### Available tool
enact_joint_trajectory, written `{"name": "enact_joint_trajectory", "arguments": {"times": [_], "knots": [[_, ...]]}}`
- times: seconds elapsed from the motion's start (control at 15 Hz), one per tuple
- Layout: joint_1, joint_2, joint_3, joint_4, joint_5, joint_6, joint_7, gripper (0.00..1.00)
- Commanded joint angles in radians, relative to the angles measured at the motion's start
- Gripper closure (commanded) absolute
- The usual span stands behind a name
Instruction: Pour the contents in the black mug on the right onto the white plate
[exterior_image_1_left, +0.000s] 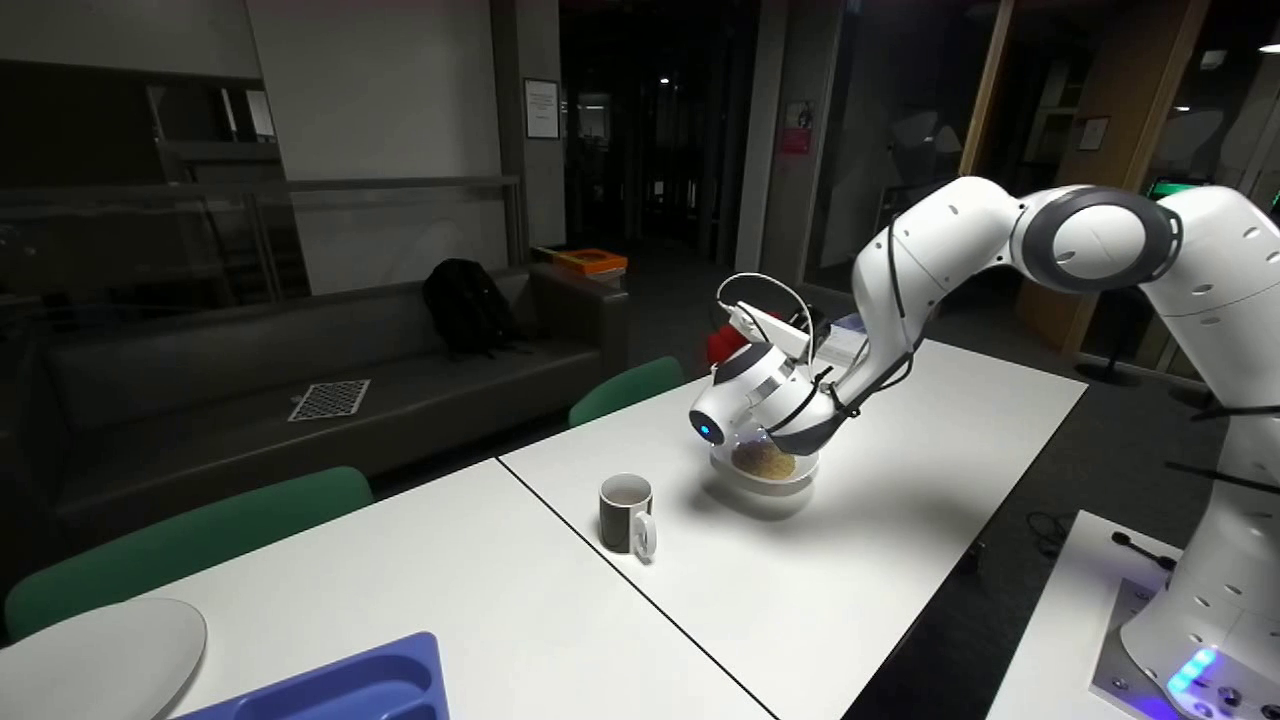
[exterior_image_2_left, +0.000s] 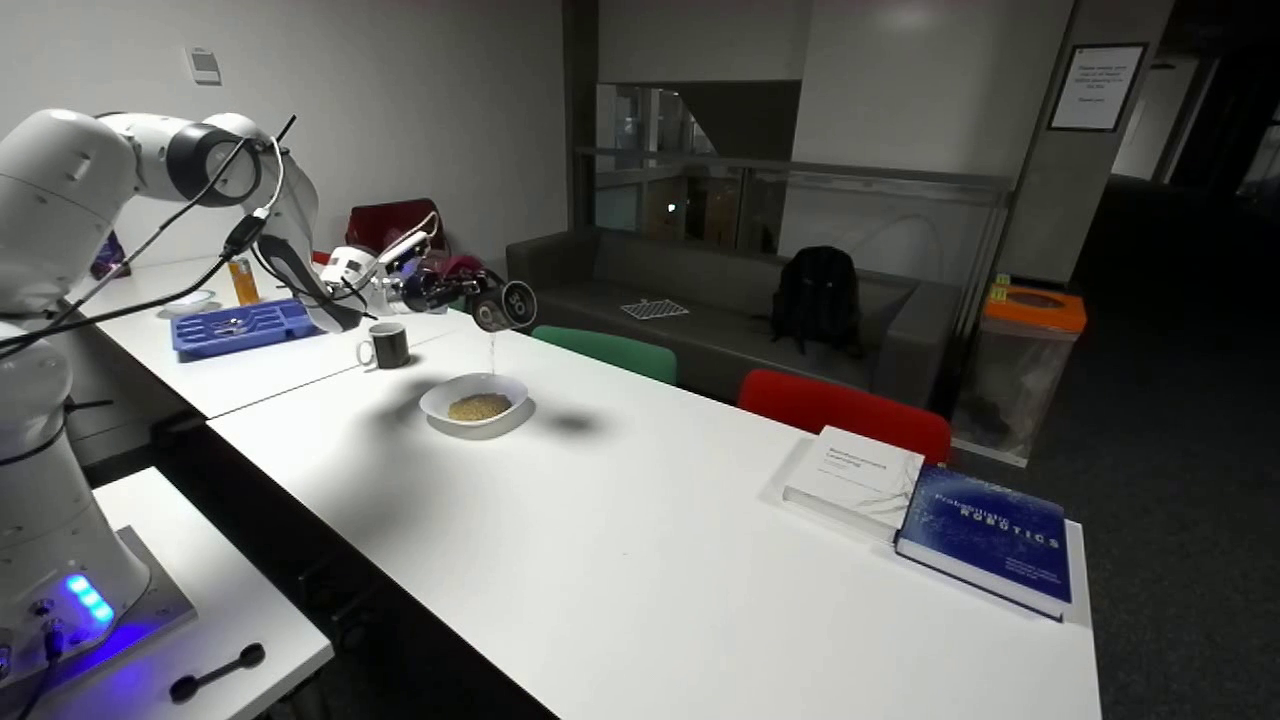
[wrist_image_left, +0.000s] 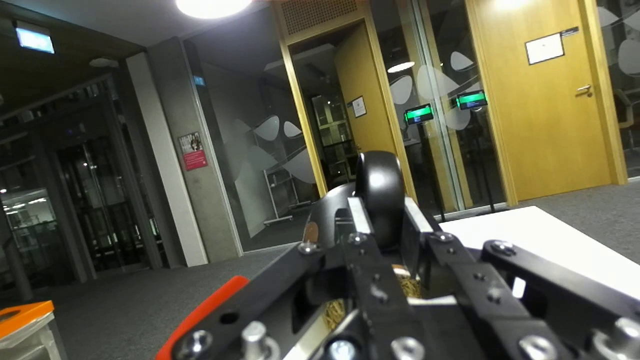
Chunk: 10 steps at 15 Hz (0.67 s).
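The small glossy black mug with a side handle (exterior_image_2_left: 495, 308) is in the air above the shallow white plate with raised sides (exterior_image_2_left: 435, 412), apart from it and tipped far from upright; which way its mouth points I cannot tell. The pincer (wrist_image_left: 384, 210) pinches the mug by its handle: in the wrist view the black loop sits squeezed between the two fingers (wrist_image_left: 361, 217). A thin, faint streak (exterior_image_2_left: 492, 352) runs from beneath the mug toward the plate, where a loose tan-yellow heap (exterior_image_2_left: 480, 407) lies. In an exterior view the white jointed robot arm (exterior_image_1_left: 925, 245) hides both pincer and mug.

The plate stands on the long white worktop (exterior_image_2_left: 600, 560). Near it, in both exterior views, a dull dark-grey mug with a white handle (exterior_image_1_left: 616, 525) stands upright, just beside the worktop's dark seam. Past the seam are a blue plastic tray with compartments (exterior_image_2_left: 235, 343), a round white dish (exterior_image_1_left: 120, 650) and an upright orange container (exterior_image_2_left: 243, 282). At the opposite end a white book (exterior_image_2_left: 855, 475) and a dark-blue book (exterior_image_2_left: 985, 535) lie side by side near a red chair (exterior_image_2_left: 845, 405). Beyond a green chair (exterior_image_2_left: 610, 350) is a grey sofa (exterior_image_2_left: 670, 270) bearing a black backpack (exterior_image_2_left: 818, 300).
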Motion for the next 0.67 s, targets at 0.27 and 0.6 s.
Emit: {"name": "enact_joint_trajectory", "arguments": {"times": [0.27,0.6], "knots": [[0.027,0.034,-0.03,0.073,-0.052,-0.064,-0.079,0.95],[0.034,0.039,-0.036,0.087,-0.065,-0.07,-0.086,0.95]]}}
